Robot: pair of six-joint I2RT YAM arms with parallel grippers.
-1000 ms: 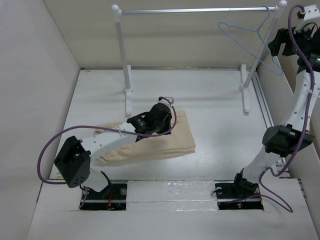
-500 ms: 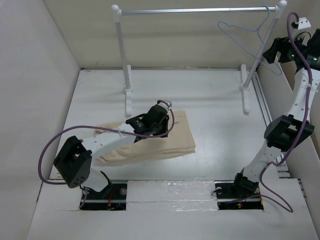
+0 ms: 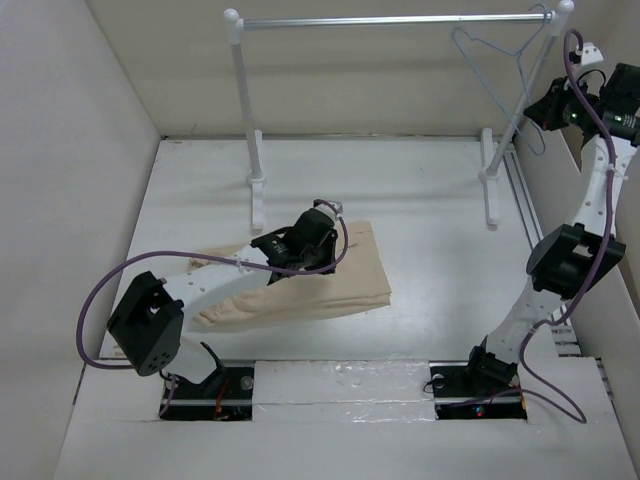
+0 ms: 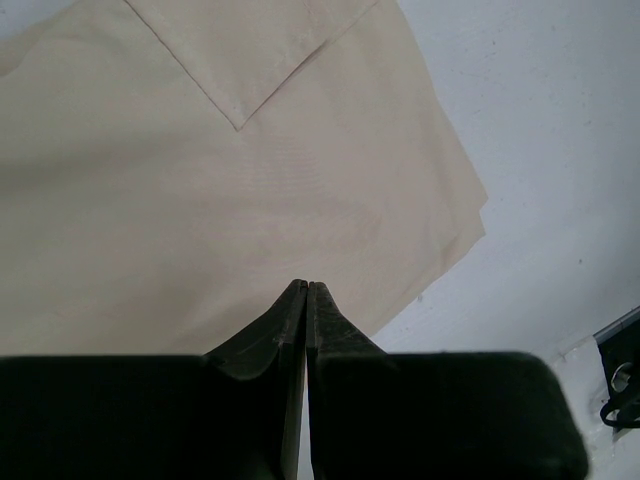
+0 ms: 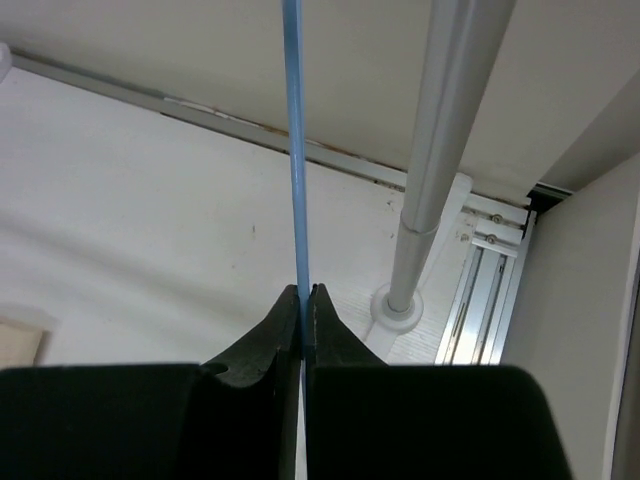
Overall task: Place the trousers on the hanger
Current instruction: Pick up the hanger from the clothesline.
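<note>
Lying folded on the white worktop (image 3: 430, 230), the beige trousers (image 3: 335, 285) sit left of centre, in front of the rack's left post, with the long legs running off toward the left wall. The left arm reaches over them from its base, and its wrist camera looks down at a slant on the cloth, where a stitched pocket flap (image 4: 250, 60) shows. The left end effector (image 4: 305, 288) is clenched, its two dark jaws pressed tip to tip over the cloth near the folded edge; no fabric is seen between them, and I cannot tell whether the tips touch the cloth.

Across the back stands the clothes rack (image 3: 390, 20), a silver bar on white posts. At its right end hangs the pale blue wire hanger (image 5: 293, 150), its hook over the bar and its triangle tilted. The right arm is raised high beside the right post (image 5: 450, 120), and the right end effector (image 5: 303, 292) is clamped on the hanger's thin wire, which runs straight up from between the jaws.
</note>
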